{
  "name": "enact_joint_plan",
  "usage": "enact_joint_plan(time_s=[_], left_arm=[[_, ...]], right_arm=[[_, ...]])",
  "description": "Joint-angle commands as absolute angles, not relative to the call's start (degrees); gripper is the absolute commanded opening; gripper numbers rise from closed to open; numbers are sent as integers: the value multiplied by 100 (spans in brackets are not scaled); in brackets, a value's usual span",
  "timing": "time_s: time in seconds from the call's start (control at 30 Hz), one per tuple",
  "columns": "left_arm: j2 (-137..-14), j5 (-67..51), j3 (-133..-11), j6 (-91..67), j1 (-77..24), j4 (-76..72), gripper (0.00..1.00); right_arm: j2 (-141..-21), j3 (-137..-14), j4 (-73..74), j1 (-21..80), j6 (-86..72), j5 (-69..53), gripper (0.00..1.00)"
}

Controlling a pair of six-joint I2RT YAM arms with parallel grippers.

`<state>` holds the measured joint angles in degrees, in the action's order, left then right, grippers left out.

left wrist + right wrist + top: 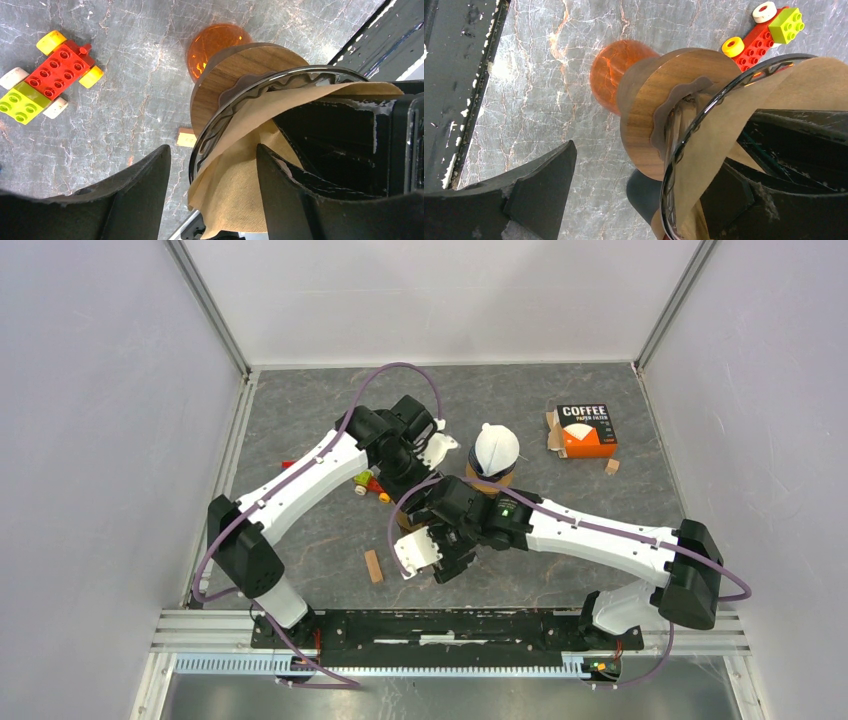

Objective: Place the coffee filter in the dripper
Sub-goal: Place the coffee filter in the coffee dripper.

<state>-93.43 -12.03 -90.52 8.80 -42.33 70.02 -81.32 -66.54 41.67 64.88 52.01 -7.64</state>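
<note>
A glass dripper (280, 77) with a wooden collar (235, 70) stands on an orange glass base (215, 42). A brown paper coffee filter (240, 180) lies inside it and hangs over the rim. My left gripper (214, 150) is open and straddles the rim, with one finger on the filter inside and one outside. My right gripper (649, 160) is open too, with one finger inside against the filter (724, 125) and the other well outside the collar (659, 100). In the top view both grippers (415, 475) (440, 525) meet over the dripper and hide it.
A toy brick car (47, 75) lies left of the dripper on the table. A small wooden block (373, 565) lies in front. A second stand with a white filter cone (495, 450) is just behind. An orange coffee-filter box (585, 430) sits at the back right.
</note>
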Motion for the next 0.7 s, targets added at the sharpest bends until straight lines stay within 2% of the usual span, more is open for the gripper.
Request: enact_joint_plan(time_s=[0.0, 0.67], left_arm=[[-9429, -1094, -8975, 1168, -4289, 6864, 70], [-9240, -993, -9283, 1256, -4307, 6882, 74]], right_arm=[[-8024, -6612, 3964, 6500, 5291, -804, 91], [-7923, -7072, 4070, 6392, 5157, -1041, 93]])
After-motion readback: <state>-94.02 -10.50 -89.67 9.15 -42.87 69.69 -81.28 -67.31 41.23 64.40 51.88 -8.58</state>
